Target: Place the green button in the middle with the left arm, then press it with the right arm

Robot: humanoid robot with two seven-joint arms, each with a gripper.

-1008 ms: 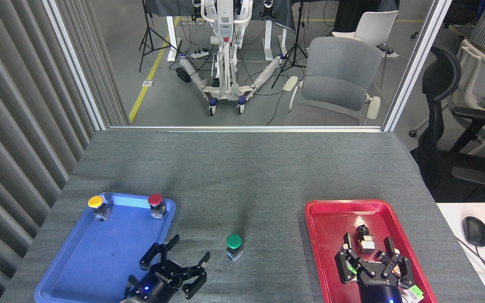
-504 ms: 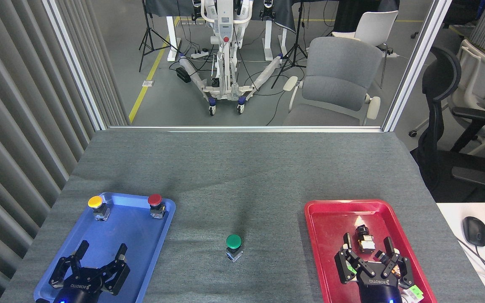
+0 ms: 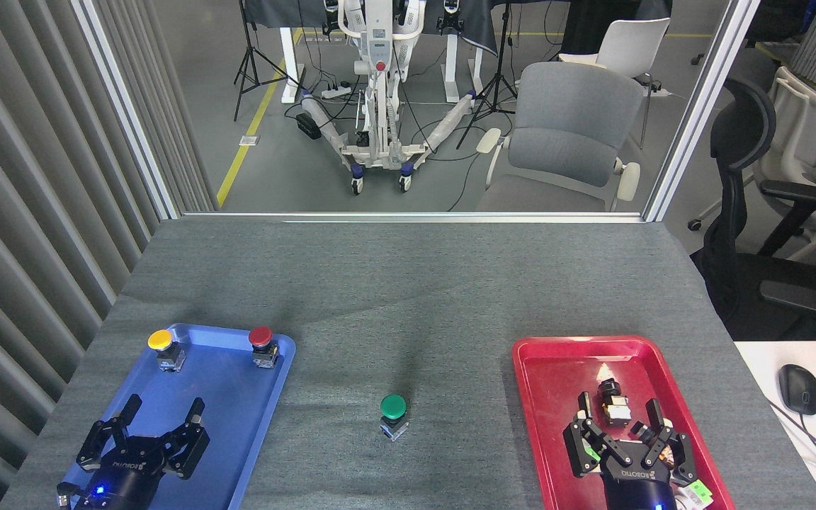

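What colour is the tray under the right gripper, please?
Red tray, seen in the head view, the only view.

In front of me is a table [image 3: 408, 283] covered in dark grey felt-like cloth, its far edge meeting a metal-framed window. On its near left lies a blue tray [image 3: 238, 411] and on its near right a red tray [image 3: 557, 368], the two well apart. Between them, on the bare cloth and touching neither tray, a green button [image 3: 393, 406] stands upright on its small silver square base.
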